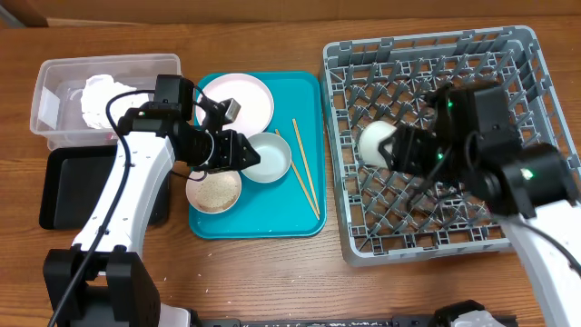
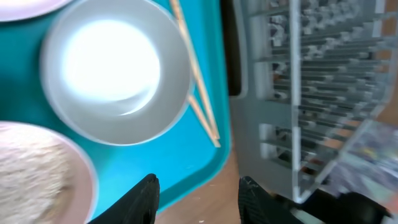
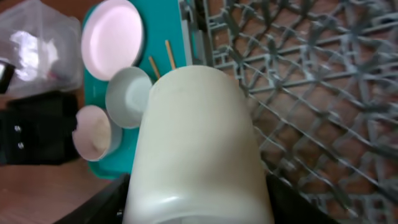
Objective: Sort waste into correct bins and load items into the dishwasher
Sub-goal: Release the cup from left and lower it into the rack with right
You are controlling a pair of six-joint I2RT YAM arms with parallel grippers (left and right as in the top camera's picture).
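Wooden tabletop [image 1: 272, 277] under lattice-walled grey plastic rack [image 1: 418, 252]

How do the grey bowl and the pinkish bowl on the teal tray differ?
The grey bowl is empty; the pinkish bowl holds rice-like grains. The grey bowl sits nearer the chopsticks; the pinkish bowl nearer the black tray. Both stand upright on the teal tray.
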